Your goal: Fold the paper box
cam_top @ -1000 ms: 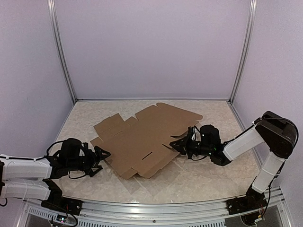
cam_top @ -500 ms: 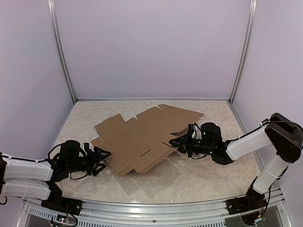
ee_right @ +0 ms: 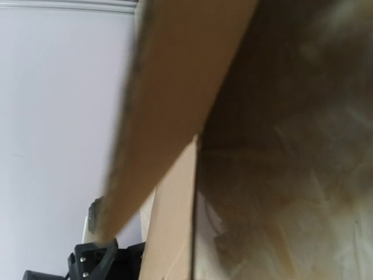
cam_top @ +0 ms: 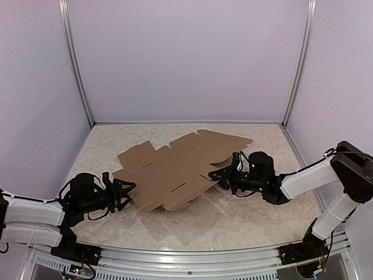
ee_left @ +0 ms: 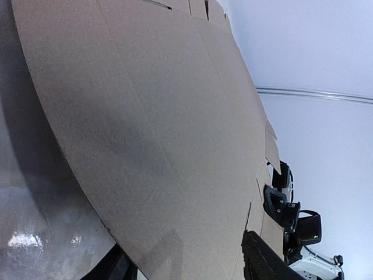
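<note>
Left gripper (cam_top: 122, 193): jaws parted, straddling the paper box (cam_top: 175, 166) near edge.
Right gripper (cam_top: 222, 177): jaws clamped on paper box flap.

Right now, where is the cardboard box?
In the top view the box lies in the middle of the table, its near-left corner by the left arm, its right edge at the right arm.

A pale marbled table (cam_top: 245, 224) sat between plain lilac walls (cam_top: 186, 58), with silver posts (cam_top: 76, 64) in the back corners.
</note>
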Available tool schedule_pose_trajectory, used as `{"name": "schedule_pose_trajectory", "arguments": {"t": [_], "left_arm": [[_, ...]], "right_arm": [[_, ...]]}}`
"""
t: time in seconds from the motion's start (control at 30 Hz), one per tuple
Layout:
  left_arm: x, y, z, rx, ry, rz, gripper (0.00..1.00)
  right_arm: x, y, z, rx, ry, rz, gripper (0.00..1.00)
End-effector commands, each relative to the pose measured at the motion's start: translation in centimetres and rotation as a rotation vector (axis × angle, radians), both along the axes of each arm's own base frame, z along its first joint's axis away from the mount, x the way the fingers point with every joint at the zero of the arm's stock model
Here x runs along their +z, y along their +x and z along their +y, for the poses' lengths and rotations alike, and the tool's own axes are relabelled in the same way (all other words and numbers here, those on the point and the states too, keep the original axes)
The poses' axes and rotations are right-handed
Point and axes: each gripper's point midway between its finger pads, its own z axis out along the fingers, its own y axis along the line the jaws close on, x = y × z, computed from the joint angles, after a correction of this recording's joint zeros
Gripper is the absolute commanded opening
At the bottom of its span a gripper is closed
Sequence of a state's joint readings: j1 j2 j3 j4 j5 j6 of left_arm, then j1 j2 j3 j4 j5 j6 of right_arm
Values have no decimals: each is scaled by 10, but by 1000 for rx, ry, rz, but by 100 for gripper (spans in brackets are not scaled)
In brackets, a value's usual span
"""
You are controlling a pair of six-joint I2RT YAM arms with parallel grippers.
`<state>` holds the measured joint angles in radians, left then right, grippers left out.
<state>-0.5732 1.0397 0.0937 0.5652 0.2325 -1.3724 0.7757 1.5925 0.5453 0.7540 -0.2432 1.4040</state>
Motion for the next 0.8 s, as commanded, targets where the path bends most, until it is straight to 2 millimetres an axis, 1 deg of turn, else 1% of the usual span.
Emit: {"name": "schedule_pose_trajectory", "arguments": {"t": [0.0,0.17,0.23,0.4,0.5,0.63,0.7,0.77], "left_arm": [[16,0,-7,-21,-63,-50,55],[25,1,-9,-26,-84,-78,42],[28,1,-10,-30,-87,-86,33],[35,1,-11,-38,-93,-105,15],[40,1,-11,-39,-91,-117,0],[47,3,-11,-44,-63,-133,0],[48,3,-10,-47,-33,-132,0],[55,4,-9,-49,-19,-150,0]], "right_arm": [[18,-6,-1,5,27,-56,0],[20,-9,-6,-3,17,-69,0],[20,-11,-7,-3,13,-72,0],[17,-14,-8,-5,3,-73,0],[15,-18,-8,0,-2,-72,0],[9,-22,-12,0,-20,-69,0],[3,-26,-17,3,-54,-71,0],[-3,-29,-23,1,-95,-72,0]]}}
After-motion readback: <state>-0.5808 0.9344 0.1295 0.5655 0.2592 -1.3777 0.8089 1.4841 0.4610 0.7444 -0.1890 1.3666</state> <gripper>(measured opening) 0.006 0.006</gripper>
